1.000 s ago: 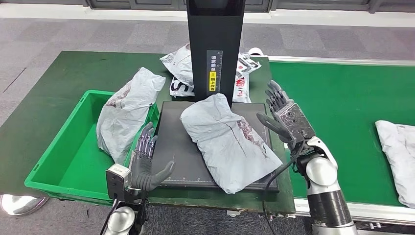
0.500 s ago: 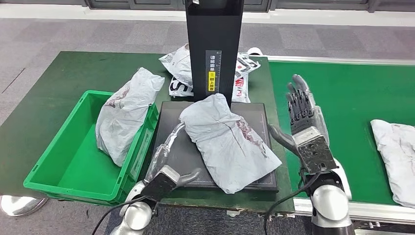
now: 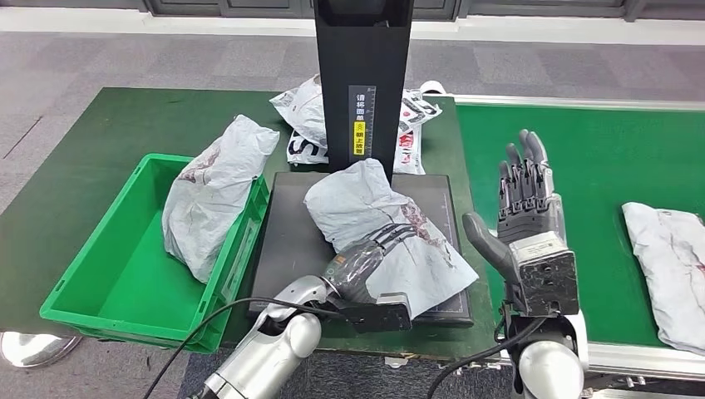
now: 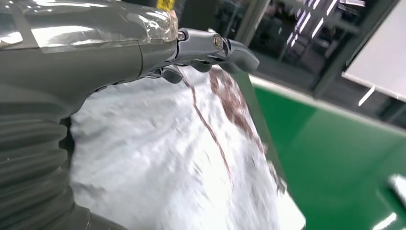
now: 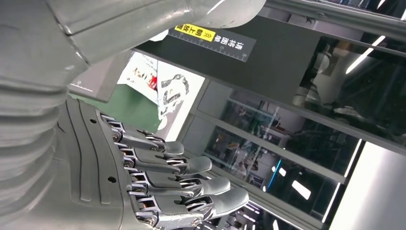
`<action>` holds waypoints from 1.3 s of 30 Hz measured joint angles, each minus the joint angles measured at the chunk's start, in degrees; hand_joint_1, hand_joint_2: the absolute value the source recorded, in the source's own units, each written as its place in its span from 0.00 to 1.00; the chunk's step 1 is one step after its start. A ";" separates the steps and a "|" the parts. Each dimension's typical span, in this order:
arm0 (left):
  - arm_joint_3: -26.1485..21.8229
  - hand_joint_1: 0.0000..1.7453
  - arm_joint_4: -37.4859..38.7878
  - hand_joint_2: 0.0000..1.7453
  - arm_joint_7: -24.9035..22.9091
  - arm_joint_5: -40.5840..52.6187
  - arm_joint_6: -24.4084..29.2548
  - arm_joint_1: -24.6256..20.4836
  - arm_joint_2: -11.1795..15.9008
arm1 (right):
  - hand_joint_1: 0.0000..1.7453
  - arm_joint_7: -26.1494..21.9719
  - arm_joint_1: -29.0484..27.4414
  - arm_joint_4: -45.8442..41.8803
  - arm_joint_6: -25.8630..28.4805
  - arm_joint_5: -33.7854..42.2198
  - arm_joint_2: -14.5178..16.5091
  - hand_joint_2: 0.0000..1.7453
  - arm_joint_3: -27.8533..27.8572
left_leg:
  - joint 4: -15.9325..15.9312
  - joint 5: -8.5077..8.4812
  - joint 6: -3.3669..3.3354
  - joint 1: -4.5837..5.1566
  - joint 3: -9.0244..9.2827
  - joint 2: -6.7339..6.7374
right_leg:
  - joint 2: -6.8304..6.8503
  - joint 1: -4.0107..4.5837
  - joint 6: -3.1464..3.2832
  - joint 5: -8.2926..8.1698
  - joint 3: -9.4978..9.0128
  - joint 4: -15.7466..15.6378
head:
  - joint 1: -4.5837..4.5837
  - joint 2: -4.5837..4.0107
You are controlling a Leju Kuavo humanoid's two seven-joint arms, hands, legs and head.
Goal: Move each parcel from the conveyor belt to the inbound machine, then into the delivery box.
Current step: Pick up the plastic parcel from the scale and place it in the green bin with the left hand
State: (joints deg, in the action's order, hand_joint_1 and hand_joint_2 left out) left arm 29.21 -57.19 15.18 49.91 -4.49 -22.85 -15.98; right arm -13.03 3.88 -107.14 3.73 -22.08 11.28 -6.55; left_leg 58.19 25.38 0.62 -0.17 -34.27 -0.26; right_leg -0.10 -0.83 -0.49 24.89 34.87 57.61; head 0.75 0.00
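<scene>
Green surface (image 3: 100, 141) ahead: crumpled grey plastic parcel (image 3: 374, 220) lies on black scanner platform (image 3: 287, 249). Left robot hand (image 3: 374, 258) flat on parcel, no grip. Right robot hand (image 3: 524, 216) open, empty. Risk: slick film slips short of green plastic box (image 3: 100, 274).

Silver-armed humanoid with grey, dark-fingered hands

The left hand (image 3: 366, 264) has a glossy grey back and dark segmented fingers; a black cable trails behind its silver forearm. The right hand (image 3: 525, 220) shows a speckled grey plate behind its ribbed fingers and thick grey thumb.
</scene>
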 joint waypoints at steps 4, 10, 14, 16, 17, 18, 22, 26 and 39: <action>2.23 0.00 6.69 1.00 0.11 1.13 -1.76 -3.97 -1.07 | 0.00 0.08 -0.76 -0.15 0.26 -0.07 1.15 1.00 0.03 | 0.00 0.00 0.00 0.00 -0.02 -0.01 | 0.00 0.01 0.00 0.01 0.02 0.00 | -0.01 0.00; 5.08 0.00 16.67 1.00 0.20 1.29 -3.02 -9.47 -2.88 | 0.00 0.18 -2.28 -0.28 1.11 0.55 2.09 1.00 0.04 | -0.01 0.01 0.01 0.00 -0.03 0.03 | -0.03 0.00 0.00 0.01 0.02 0.00 | 0.00 0.00; 6.14 0.51 20.55 1.00 0.07 1.22 -4.02 -11.45 -3.38 | 0.00 0.04 -2.70 -0.28 1.67 1.18 2.28 1.00 0.04 | -0.01 0.01 0.00 0.00 -0.03 0.02 | -0.02 0.00 0.00 0.01 0.01 0.00 | -0.01 0.00; 6.90 0.98 22.76 1.00 -0.25 1.11 -5.16 -12.58 -3.61 | 0.00 -0.21 -2.93 -0.28 2.27 1.69 2.29 1.00 0.04 | -0.01 0.01 0.00 0.00 -0.03 0.02 | -0.03 0.00 0.00 0.01 0.01 0.00 | -0.01 0.00; 7.29 1.00 23.93 1.00 -0.37 0.98 -5.59 -13.15 -3.71 | 0.00 -0.38 -3.05 -0.29 2.59 1.91 2.29 1.00 0.04 | -0.01 0.01 0.00 0.00 -0.02 0.02 | -0.03 0.00 0.00 0.01 0.00 0.00 | -0.01 0.00; 7.65 1.00 25.07 1.00 -0.42 0.78 -5.83 -13.72 -3.80 | 0.00 -0.57 -3.21 -0.30 2.89 2.05 2.29 1.00 0.04 | -0.01 0.01 0.00 0.00 -0.02 0.02 | -0.03 0.00 0.00 0.01 -0.01 0.00 | 0.00 0.00; 8.49 1.00 28.82 1.00 -0.42 -0.32 -6.12 -15.66 -3.92 | 0.00 -1.45 -4.37 -0.52 3.51 2.80 2.27 1.00 0.04 | -0.01 0.01 0.00 -0.01 -0.01 0.01 | 0.00 0.01 0.00 0.01 -0.05 0.00 | 0.01 0.00; 8.74 1.00 30.96 1.00 -0.80 -0.74 -5.97 -16.99 -3.75 | 0.00 -2.44 -5.42 -0.60 3.24 3.93 2.04 1.00 0.04 | -0.01 0.01 0.00 -0.01 0.01 0.00 | -0.01 0.01 0.00 0.01 -0.09 0.00 | 0.00 0.00; 9.34 1.00 32.16 1.00 -5.43 0.34 2.53 -17.41 -1.79 | 0.00 -2.92 -6.49 -0.60 2.09 4.52 1.45 1.00 0.04 | -0.03 0.01 0.03 -0.03 0.16 0.04 | -0.02 0.03 0.02 0.01 -0.20 0.01 | 0.01 0.00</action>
State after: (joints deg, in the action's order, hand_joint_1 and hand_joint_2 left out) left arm 38.54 -25.03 9.75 50.25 -1.95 -40.26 -17.77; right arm -15.96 -2.61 -107.74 5.82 -17.56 12.74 -6.51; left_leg 58.16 25.39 0.64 -0.20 -34.11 -0.22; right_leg -0.12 -0.80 -0.47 24.90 34.67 57.61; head 0.75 0.00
